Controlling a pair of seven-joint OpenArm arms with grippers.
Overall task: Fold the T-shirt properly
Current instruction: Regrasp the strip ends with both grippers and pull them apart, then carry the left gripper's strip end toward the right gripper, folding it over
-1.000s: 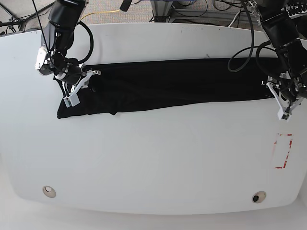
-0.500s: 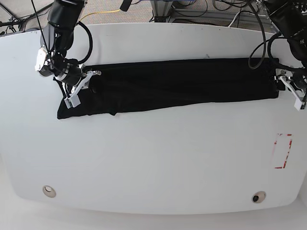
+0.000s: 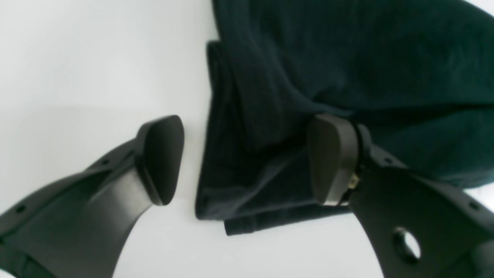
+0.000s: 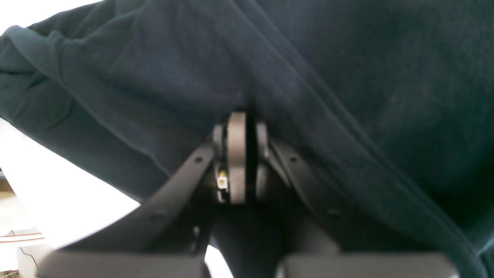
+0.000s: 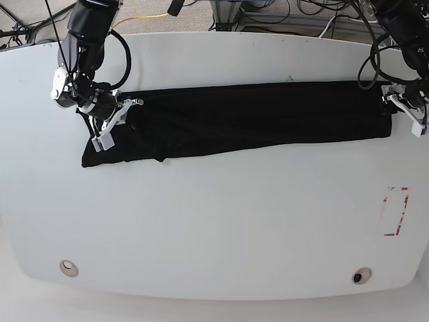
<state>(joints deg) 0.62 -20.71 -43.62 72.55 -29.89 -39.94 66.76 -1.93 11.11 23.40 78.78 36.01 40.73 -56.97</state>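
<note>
The black T-shirt (image 5: pixel 234 121) lies as a long narrow band across the far half of the white table (image 5: pixel 214 228). In the left wrist view my left gripper (image 3: pixel 247 160) is open and straddles the T-shirt's (image 3: pixel 347 58) layered end: one finger (image 3: pixel 160 160) over bare table, the other finger (image 3: pixel 332 158) over the cloth. In the base view this left gripper (image 5: pixel 402 113) is at the band's right end. My right gripper (image 5: pixel 124 121) sits at the band's left end. Its pads (image 4: pixel 237 154) are pressed together, with folds of T-shirt (image 4: pixel 347 77) fabric meeting at their tips.
A red-outlined mark (image 5: pixel 395 211) is on the table near its right edge. Two round holes (image 5: pixel 68 268) (image 5: pixel 362 276) sit near the front edge. Cables and equipment (image 5: pixel 268 13) lie beyond the table's far edge.
My left gripper moved away from the front edge toward the shirt's right end and opened wider. The right gripper stayed shut in place; the shirt's left end shifted slightly.
</note>
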